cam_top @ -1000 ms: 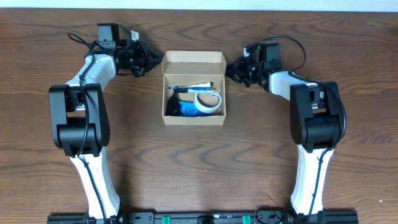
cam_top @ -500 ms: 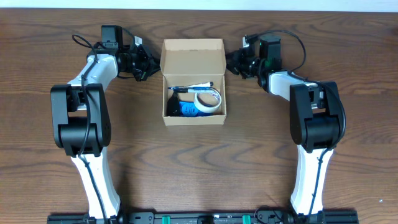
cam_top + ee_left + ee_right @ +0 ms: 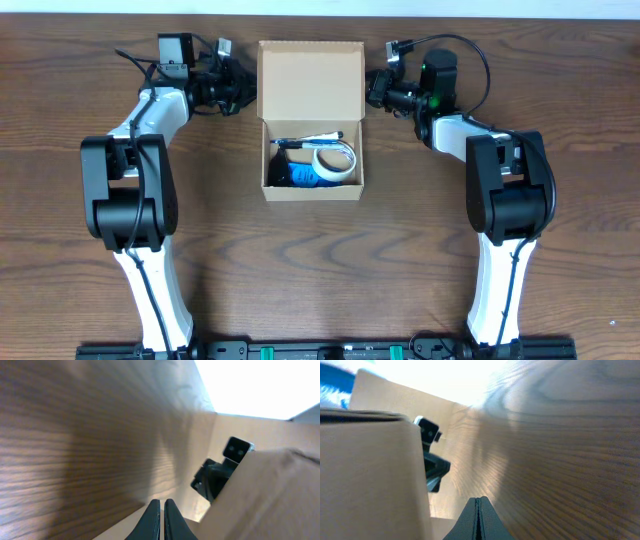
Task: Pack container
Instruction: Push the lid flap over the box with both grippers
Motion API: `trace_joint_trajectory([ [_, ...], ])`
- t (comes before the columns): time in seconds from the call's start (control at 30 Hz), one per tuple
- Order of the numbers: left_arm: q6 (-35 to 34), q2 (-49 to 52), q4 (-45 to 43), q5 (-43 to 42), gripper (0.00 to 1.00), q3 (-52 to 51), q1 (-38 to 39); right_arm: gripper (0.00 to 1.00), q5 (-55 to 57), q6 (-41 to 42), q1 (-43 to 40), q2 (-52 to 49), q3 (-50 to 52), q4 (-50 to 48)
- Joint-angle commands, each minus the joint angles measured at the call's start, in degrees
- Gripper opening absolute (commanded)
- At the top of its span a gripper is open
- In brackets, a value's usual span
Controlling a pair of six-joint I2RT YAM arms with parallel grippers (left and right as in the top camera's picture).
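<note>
The container (image 3: 312, 192) is a tan cardboard box, open in the middle of the table, with its flap lid (image 3: 310, 80) up at the back. Inside lie a white tape roll (image 3: 333, 160), a blue item (image 3: 293, 176) and a pen (image 3: 312, 140). My left gripper (image 3: 247, 90) is shut with its tips at the lid's left edge. My right gripper (image 3: 373, 88) is shut at the lid's right edge. The left wrist view shows closed fingers (image 3: 162, 506) beside the lid (image 3: 270, 495). The right wrist view shows closed fingers (image 3: 480, 504) beside the lid (image 3: 370, 475).
The dark wooden table (image 3: 320, 280) stretches to the front. Both arm bases stand at the front edge, left (image 3: 130, 200) and right (image 3: 505, 200). Cables loop behind each wrist at the back edge.
The lid shows much larger from above, its free edge now further to the back. Both grippers moved backward along its sides with it. The box and its contents stayed put.
</note>
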State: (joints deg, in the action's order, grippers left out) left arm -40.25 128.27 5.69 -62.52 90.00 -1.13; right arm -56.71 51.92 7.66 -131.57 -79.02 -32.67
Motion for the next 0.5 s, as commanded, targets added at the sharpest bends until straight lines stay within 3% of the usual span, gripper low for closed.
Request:
trace_joint_trajectory([
  [0.0, 1.53, 0.44, -1.64, -5.70, 0.06, 1.01, -0.74, 0.02, -4.48, -0.09, 0.22, -0.66, -0.17, -1.07],
  [0.47, 11.80, -10.16, -1.05, -6.34, 0.06, 1.01, -1.27, 0.02, -11.52, -0.28, -0.52, 0.87, -8.33, -1.22],
])
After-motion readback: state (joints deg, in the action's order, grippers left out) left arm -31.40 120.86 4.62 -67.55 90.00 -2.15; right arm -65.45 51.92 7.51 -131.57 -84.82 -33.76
